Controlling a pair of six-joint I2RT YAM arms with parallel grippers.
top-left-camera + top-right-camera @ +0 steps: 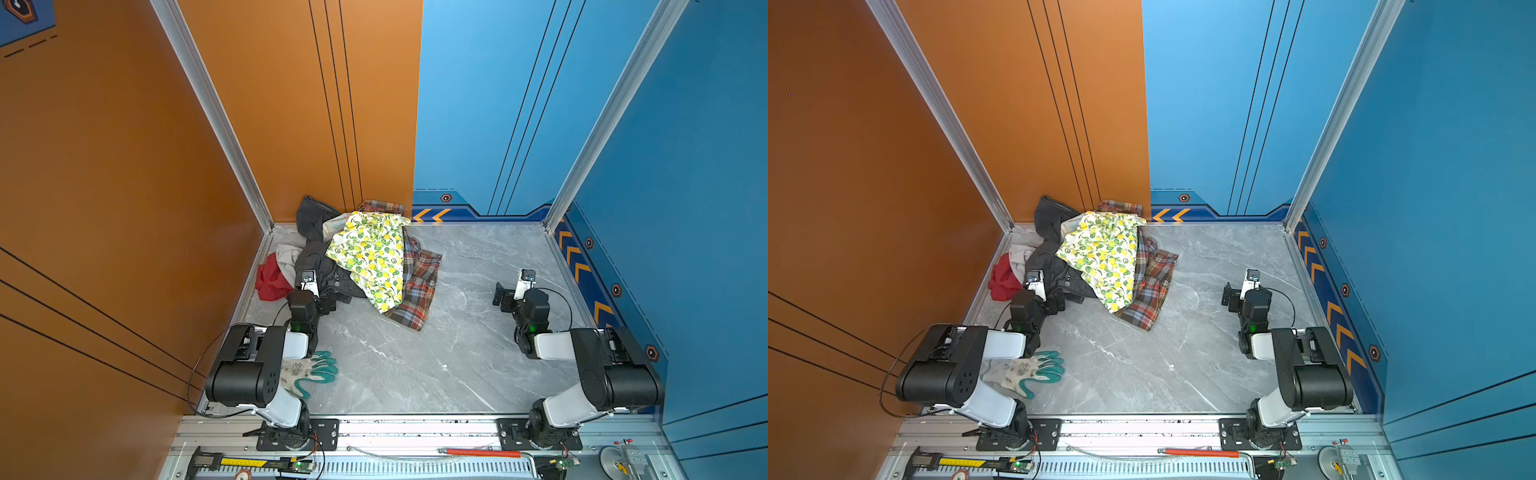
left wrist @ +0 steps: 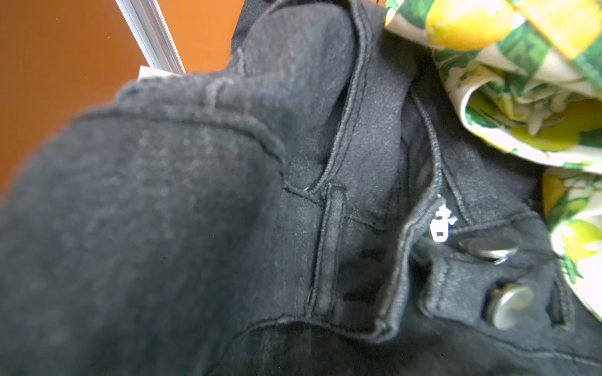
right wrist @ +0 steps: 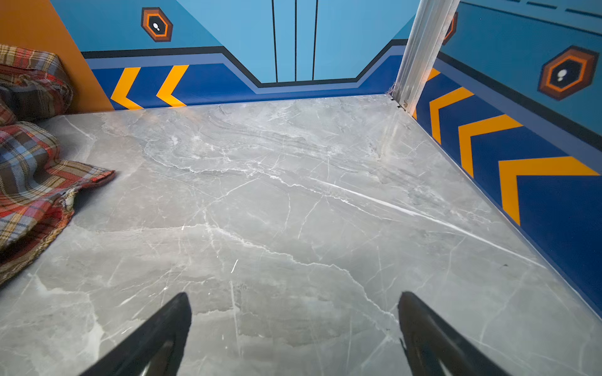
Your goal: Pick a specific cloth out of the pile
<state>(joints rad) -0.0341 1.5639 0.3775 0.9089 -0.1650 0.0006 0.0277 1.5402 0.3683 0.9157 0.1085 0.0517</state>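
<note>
Cloth (image 1: 417,291), likely soft and light, trails at pile's (image 1: 316,257) 4 o'clock; pinch its free hem. Left claw (image 1: 332,299), right claw (image 3: 294,299) released.

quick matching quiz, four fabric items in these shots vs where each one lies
1. brown, red and blue plaid cloth
2. white lemon-print cloth
3. plain red cloth
4. white glove with teal coating

A. off the pile, beside the left arm
B. draped on top of the pile
C. pile's edge by the orange wall
D. partly under the lemon print, beside bare tabletop

Pairs: 1-D, 2-B, 3-C, 4-A
</note>
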